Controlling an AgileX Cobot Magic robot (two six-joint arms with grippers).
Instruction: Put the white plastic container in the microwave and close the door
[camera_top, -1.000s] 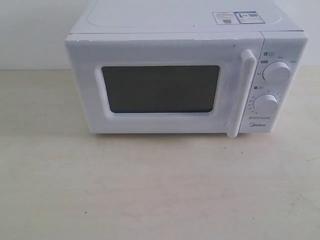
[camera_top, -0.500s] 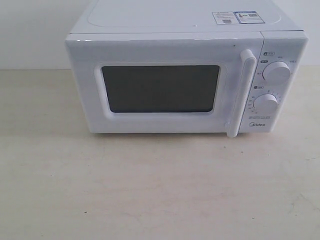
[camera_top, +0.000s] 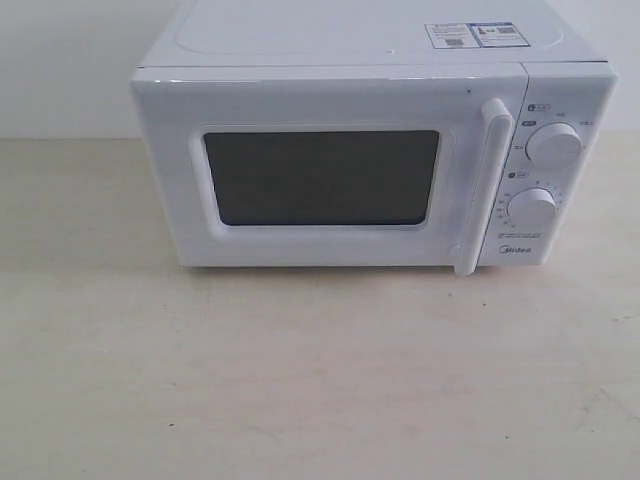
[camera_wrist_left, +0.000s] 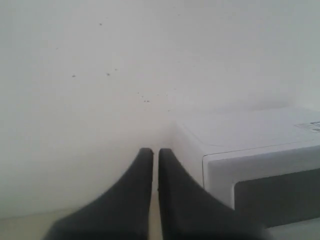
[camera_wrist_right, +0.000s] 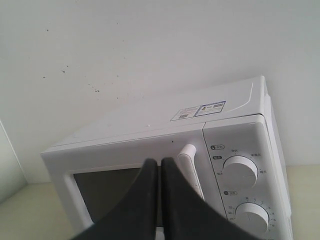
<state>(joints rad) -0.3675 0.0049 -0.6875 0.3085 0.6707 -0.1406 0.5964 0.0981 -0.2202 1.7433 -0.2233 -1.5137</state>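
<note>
The white microwave (camera_top: 372, 165) stands at the back of the table, its door (camera_top: 325, 175) shut, with the dark window and the vertical bar handle (camera_top: 480, 185) facing the camera. No white plastic container shows in any view. Neither arm appears in the exterior view. My left gripper (camera_wrist_left: 155, 152) is shut and empty, held off the microwave's left corner (camera_wrist_left: 215, 160) and pointing at the wall. My right gripper (camera_wrist_right: 160, 162) is shut and empty, held well back from the microwave's door (camera_wrist_right: 125, 185).
Two round knobs (camera_top: 553, 143) (camera_top: 531, 206) sit on the microwave's right panel. Stickers (camera_top: 475, 35) lie on its top. A pale wooden table (camera_top: 320, 380) spreads in front of the microwave. A white wall (camera_wrist_left: 125, 75) stands behind it.
</note>
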